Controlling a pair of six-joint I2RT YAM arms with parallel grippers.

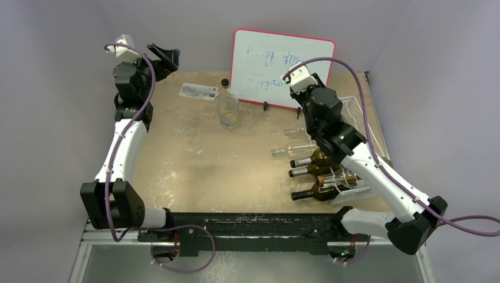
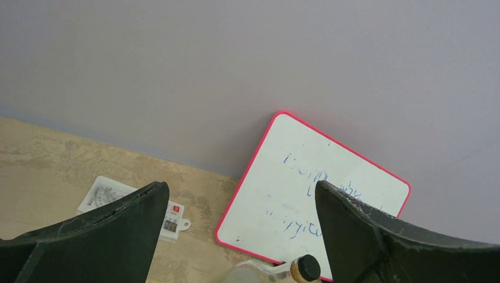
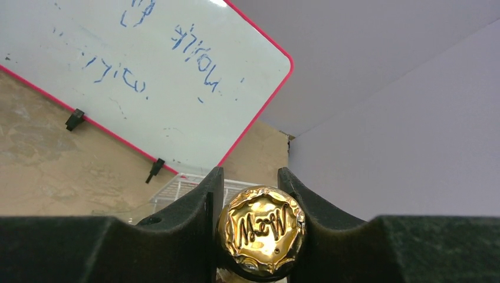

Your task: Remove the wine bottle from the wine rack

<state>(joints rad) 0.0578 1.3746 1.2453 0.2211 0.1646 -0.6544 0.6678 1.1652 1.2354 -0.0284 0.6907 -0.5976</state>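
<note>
Place: a robot lab cell, by the look of it.
Walls (image 1: 53,47): bare grey panels box in my worktop (image 1: 194,153) on three sides.
Mounting: my two arms (image 1: 121,147) are bolted to a rail (image 1: 253,227) at the near edge, with purple cables (image 1: 154,76) looping off them.
Worktop: scuffed, stained plywood.
Props: a red-framed whiteboard (image 1: 277,65) with blue scribbles stands against the back wall; bottles (image 1: 323,191) lie on a wire rack (image 1: 359,109); a jar (image 1: 228,112) stands near the whiteboard.
</note>
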